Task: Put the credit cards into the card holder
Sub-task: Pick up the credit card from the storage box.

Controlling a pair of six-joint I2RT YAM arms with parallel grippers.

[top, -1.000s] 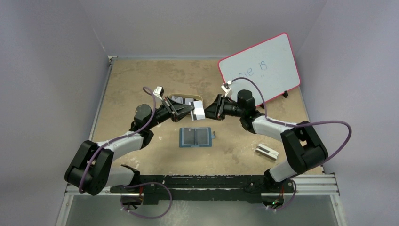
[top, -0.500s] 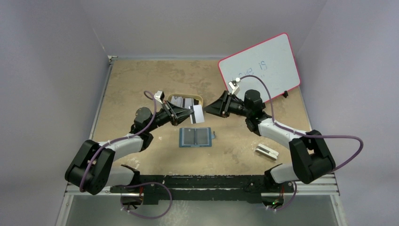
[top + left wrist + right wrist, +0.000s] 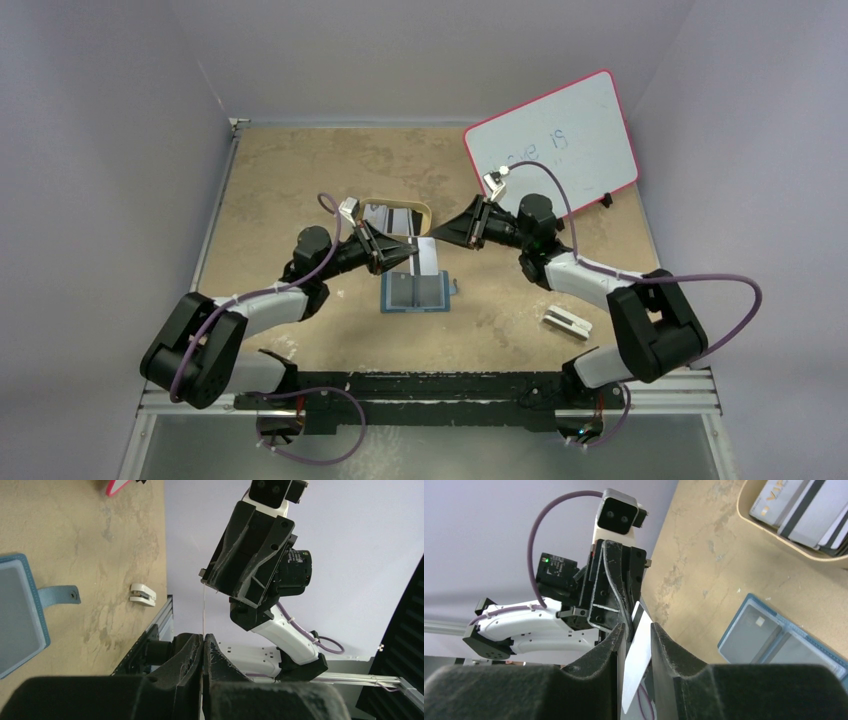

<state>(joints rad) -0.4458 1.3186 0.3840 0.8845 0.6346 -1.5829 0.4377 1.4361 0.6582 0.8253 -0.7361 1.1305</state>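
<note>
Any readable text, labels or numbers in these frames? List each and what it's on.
"is": faint blue handwriting on the red-framed white whiteboard; the word before it is partly hidden and unreadable.
"VA...": gold print on a grey card in the tan oval tray; the rest is blurred.

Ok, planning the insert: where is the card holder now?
In the top view the card holder lies open mid-table, just nearer than the tan tray and the held card, left of the white block.
</note>
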